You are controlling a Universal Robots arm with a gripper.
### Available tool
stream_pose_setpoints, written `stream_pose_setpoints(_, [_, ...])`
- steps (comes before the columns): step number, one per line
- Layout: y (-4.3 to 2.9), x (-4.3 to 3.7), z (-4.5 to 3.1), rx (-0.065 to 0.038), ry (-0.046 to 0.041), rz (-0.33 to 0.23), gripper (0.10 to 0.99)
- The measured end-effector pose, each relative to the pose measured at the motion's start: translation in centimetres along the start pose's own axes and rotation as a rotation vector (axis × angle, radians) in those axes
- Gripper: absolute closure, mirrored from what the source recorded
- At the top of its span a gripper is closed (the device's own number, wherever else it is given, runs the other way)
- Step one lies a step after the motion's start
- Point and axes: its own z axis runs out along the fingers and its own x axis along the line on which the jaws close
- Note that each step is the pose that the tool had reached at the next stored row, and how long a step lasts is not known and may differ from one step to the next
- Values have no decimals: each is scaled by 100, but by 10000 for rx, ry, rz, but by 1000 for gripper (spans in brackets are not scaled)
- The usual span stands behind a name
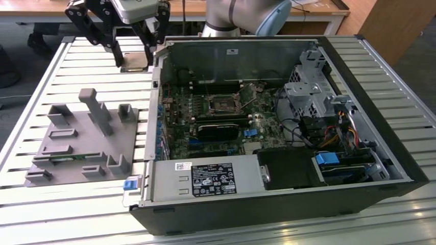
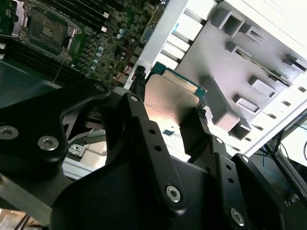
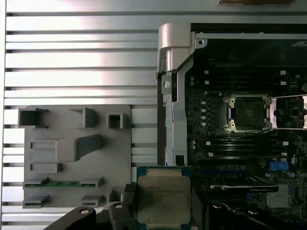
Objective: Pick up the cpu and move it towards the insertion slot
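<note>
The gripper [image 2: 170, 117] had its 2 black fingers [image 2: 144, 139] clamped on opposite edges of the cpu [image 2: 169, 103], which sat flat between them with its silvery metal top showing in both wrist views; in the first wrist view the cpu [image 3: 163, 200] showed a green rim around that metal lid, and the gripper [image 3: 160, 211] reached in beneath it. In the exterior view the gripper [image 1: 132, 56] hung above the slatted metal table [image 1: 81, 61] with the cpu [image 1: 135, 60] held off the surface, just outside the far corner of the open computer case [image 1: 381, 127] on the exterior view's left. Beside the held chip lay the grey plastic fixture [image 3: 76, 153], resting on the table slats, with a thin green memory stick [image 3: 62, 183] lying in 1 of its recesses. Beyond the case's metal edge lay the motherboard [image 3: 240, 158], and on it the insertion slot [image 3: 248, 112], a square socket with a shiny frame and dark centre, its retaining plate [image 3: 290, 112] swung open to one side. The cpu was well apart from the slot, with the case wall between them. Farther in, the exterior view showed the power supply [image 1: 204, 178] with its label and a bay of drive cages [image 1: 313, 97] with coloured cables.
</note>
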Motion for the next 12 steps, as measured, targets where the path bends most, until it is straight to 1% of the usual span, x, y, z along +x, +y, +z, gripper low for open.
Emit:
stream_pose_setpoints(4, [1,-24,0,0,0,0,549])
stream_pose_setpoints(12, [3,-110,0,0,0,0,549])
